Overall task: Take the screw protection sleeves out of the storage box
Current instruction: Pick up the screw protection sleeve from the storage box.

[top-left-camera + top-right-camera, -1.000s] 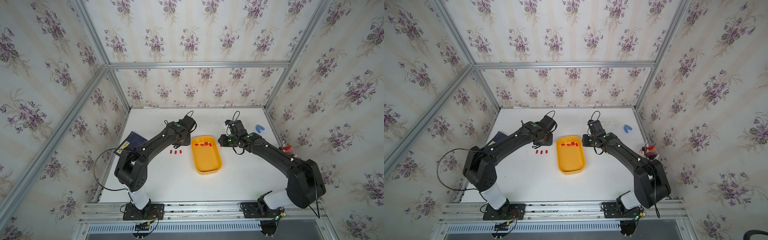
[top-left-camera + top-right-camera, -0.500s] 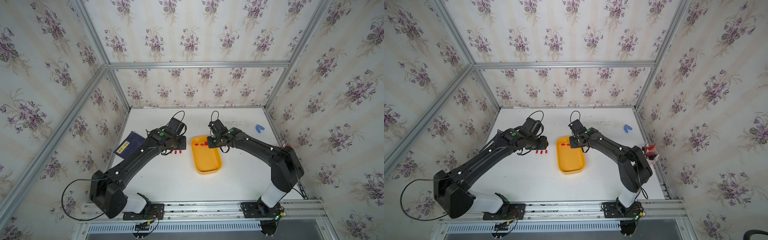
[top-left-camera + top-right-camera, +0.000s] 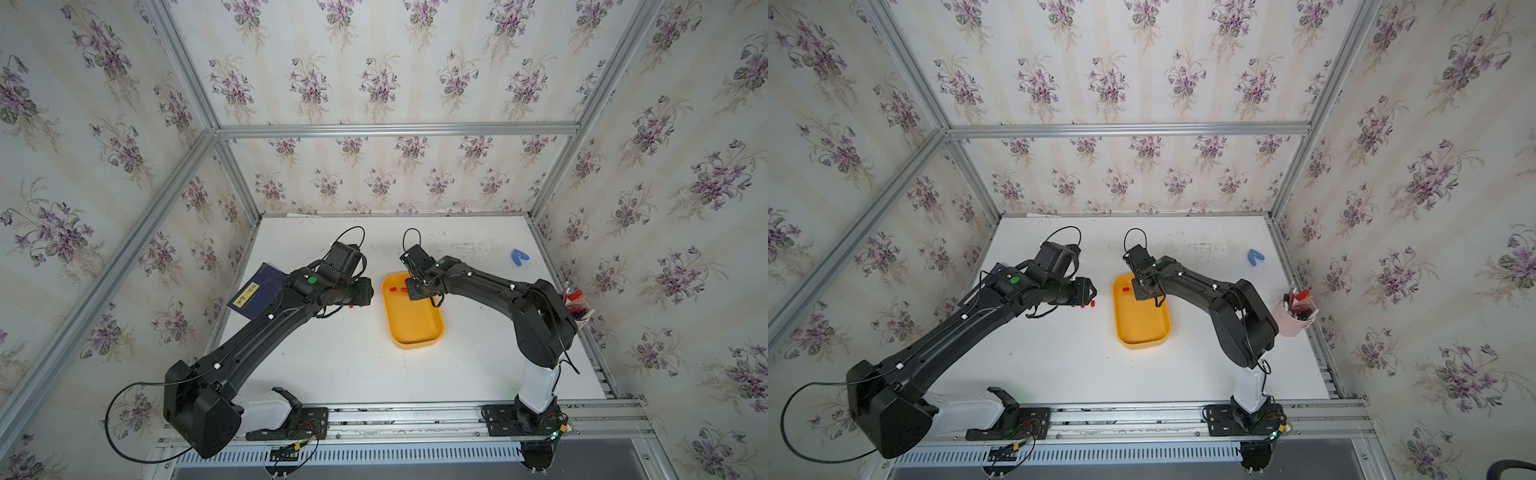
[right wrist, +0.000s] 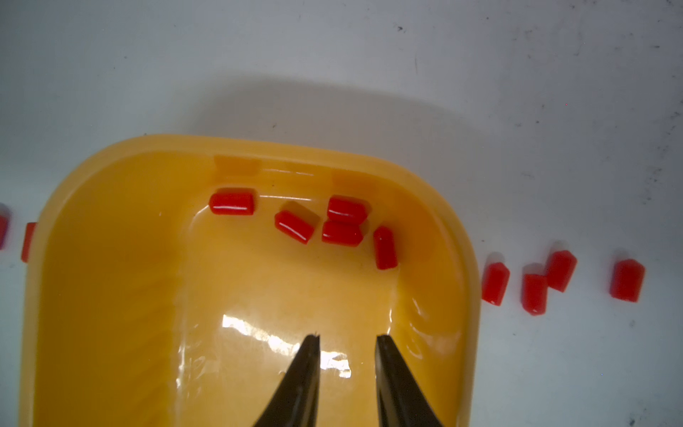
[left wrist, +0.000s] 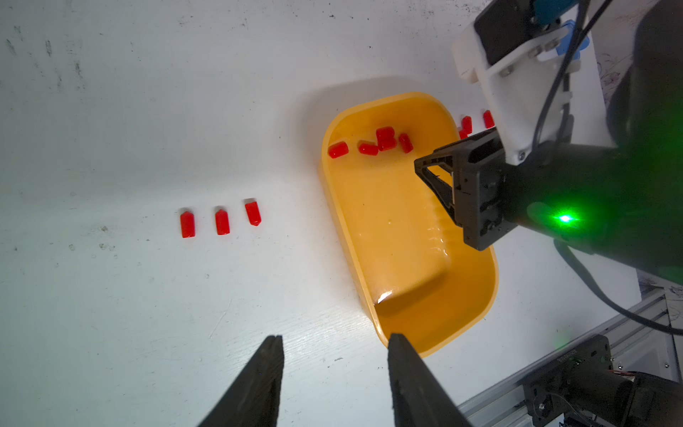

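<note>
Right end effector (image 4: 347, 337), narrowly apart and empty, hangs over storage box (image 4: 111, 295). We count five screw protection sleeves (image 4: 342, 233) at its far end. Next: pinch one. Left end effector (image 5: 334, 338) apart, empty.

On table (image 3: 353, 365) before you: storage box (image 3: 415, 341), long side running away from you. In its far end: five screw protection sleeves (image 4: 342, 233). On table left of box: three sleeves (image 5: 222, 222) in row. On table right of box: four sleeves (image 4: 534, 288). Right gripper (image 4: 348, 336) over box, left gripper (image 5: 336, 337) left of it. Booklet (image 3: 259, 291) far left, clip (image 3: 518, 257) rear right, cup (image 3: 1292, 322) at right edge.
</note>
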You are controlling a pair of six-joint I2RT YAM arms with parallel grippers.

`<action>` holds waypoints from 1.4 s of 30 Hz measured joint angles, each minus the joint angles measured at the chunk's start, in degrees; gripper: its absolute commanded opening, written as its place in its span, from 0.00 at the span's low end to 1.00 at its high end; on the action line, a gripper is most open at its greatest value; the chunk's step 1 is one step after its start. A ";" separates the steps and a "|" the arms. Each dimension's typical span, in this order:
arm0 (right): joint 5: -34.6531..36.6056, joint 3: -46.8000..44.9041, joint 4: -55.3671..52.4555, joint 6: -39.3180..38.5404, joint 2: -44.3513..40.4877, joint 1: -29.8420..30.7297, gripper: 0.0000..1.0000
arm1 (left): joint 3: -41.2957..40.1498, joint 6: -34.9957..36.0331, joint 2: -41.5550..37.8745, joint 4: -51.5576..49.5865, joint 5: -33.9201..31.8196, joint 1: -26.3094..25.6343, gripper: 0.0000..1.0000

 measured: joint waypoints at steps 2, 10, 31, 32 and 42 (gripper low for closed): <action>1.07 0.35 0.02 -0.04 1.09 0.00 0.31 | -0.09 0.31 0.00 0.07 0.02 0.07 0.51; 5.01 1.90 0.07 -0.98 3.96 0.00 0.30 | -0.35 0.74 0.07 0.94 0.26 0.28 0.51; 8.37 1.29 2.43 -1.77 7.67 0.02 0.30 | -0.39 0.76 0.98 0.96 0.66 0.59 0.51; 8.37 1.29 2.56 -1.77 7.89 0.02 0.30 | -0.39 0.76 1.03 0.96 0.68 0.59 0.51; 9.25 2.05 2.75 -1.70 9.42 0.00 0.29 | -0.39 1.20 1.38 0.98 0.74 0.59 0.51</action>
